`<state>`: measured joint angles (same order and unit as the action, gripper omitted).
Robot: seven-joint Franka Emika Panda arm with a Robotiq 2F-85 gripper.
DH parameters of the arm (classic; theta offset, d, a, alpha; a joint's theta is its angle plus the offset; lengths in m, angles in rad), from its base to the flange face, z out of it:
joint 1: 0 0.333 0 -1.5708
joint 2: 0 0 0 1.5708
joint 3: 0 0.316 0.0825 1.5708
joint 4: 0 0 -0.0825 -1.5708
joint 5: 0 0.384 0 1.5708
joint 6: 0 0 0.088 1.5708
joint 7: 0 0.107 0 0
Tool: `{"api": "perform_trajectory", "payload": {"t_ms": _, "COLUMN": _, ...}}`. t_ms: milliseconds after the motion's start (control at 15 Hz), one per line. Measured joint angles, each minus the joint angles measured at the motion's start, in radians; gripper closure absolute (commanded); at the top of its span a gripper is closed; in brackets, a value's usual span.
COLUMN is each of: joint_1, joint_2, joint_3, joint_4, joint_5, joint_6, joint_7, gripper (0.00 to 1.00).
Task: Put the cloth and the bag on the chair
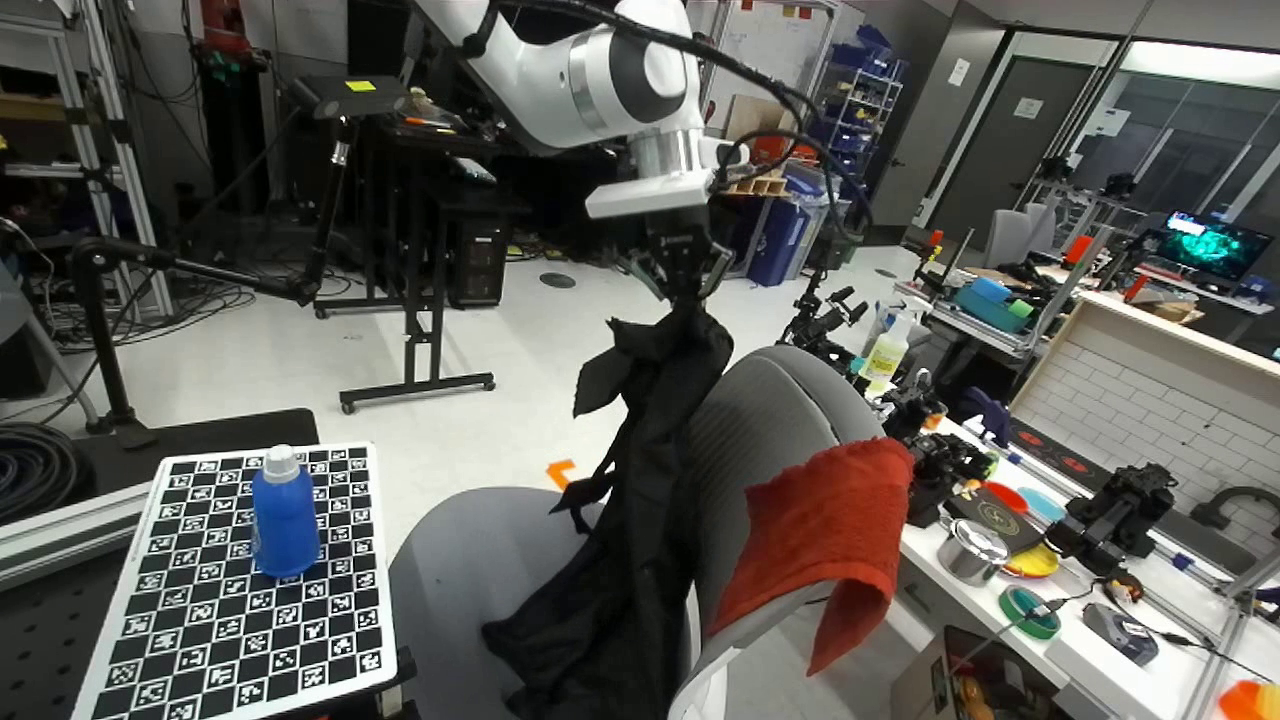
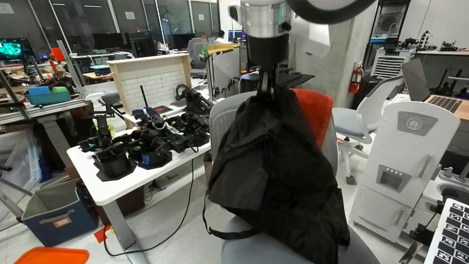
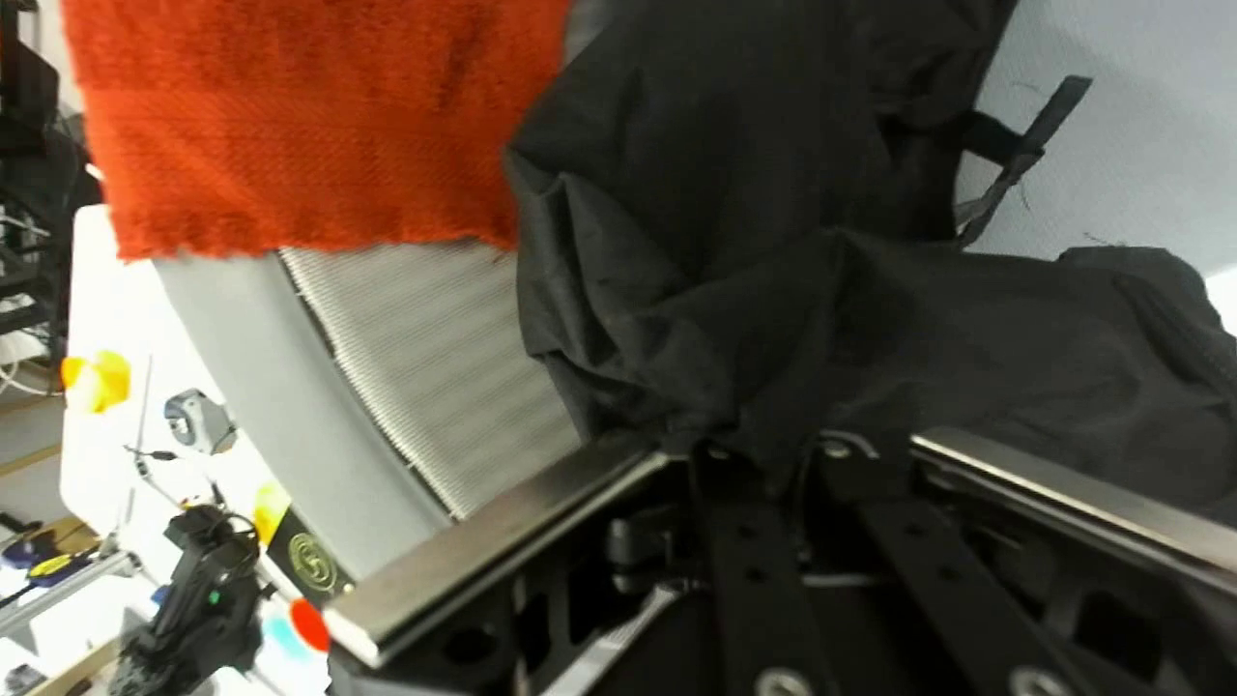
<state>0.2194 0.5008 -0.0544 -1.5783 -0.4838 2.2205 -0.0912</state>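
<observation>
A grey chair [image 1: 450,570] stands in the middle; it also shows in an exterior view [image 2: 242,251] behind the bag. The red cloth [image 1: 825,530] is draped over the top of its backrest, and also shows [image 2: 315,113] and in the wrist view [image 3: 319,126]. My gripper [image 1: 687,295] is shut on the upper end of the black bag [image 1: 650,480]. The bag [image 2: 274,161] hangs down in front of the backrest, its lower part on or just over the seat. In the wrist view the fingertips [image 3: 773,454] pinch dark fabric [image 3: 734,290]; the exact grip is hard to see.
A checkered board [image 1: 225,600] with a blue bottle [image 1: 285,515] on it stands beside the seat. A white table [image 2: 176,167] with several small black robot arms [image 2: 113,161] is behind the chair. A toy fridge [image 2: 403,176] stands at the other side.
</observation>
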Motion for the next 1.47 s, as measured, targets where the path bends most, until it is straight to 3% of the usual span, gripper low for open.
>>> {"api": "perform_trajectory", "payload": {"t_ms": 733, "joint_1": -0.117, "joint_2": -0.127, "joint_3": -0.002, "joint_4": 0.233, "joint_5": 0.023, "joint_6": -0.120, "joint_7": -0.058, "gripper": 0.98}}
{"api": "perform_trajectory", "payload": {"t_ms": 1467, "joint_1": -0.347, "joint_2": 0.080, "joint_3": -0.034, "joint_4": 0.694, "joint_5": 0.175, "joint_6": -0.358, "joint_7": -0.187, "gripper": 0.98}}
